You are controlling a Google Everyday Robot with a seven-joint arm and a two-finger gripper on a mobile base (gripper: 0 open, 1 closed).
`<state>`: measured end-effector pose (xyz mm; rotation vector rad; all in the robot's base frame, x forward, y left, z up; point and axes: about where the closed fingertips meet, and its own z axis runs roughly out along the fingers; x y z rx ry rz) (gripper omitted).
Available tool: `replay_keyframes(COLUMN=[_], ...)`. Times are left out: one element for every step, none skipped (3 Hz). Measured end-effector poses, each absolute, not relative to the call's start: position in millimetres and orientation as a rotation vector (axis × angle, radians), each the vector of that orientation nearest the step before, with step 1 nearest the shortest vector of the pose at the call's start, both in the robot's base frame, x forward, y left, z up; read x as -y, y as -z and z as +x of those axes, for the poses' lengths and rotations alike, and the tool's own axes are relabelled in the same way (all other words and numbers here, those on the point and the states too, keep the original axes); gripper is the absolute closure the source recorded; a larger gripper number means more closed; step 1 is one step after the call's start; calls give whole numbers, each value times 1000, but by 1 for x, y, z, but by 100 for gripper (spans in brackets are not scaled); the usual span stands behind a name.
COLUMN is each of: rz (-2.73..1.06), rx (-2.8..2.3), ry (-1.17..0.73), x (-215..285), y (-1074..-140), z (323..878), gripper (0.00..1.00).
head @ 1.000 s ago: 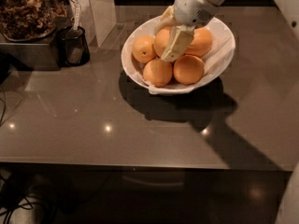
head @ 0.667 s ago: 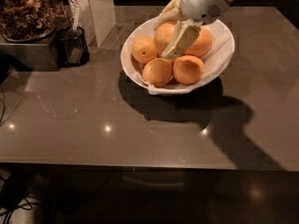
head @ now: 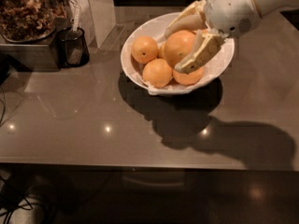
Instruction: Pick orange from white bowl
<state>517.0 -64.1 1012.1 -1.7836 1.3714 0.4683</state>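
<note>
Orange-skinned fruit, camera view: largest orange (head: 180, 48) sits between fingers (head: 202, 54) of gripper (head: 190, 40), one finger behind it, one in front, pinching it. Versus one second ago: fingers then sunk among fruit; now orange shows almost whole between them, seemingly raised above neighbours in white bowl (head: 149, 24). Reading: grasp made, lift begun, orange not yet clear of rim. Bowl unmoved on desk (head: 70, 125).
</note>
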Motion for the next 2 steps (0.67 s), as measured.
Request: replay_keyframes(rz=[-1722, -1722], rx=[-1377, -1377], ry=[-459, -459], x=[80, 80], y=[-1019, -1019], z=[495, 495], gripper=[100, 100])
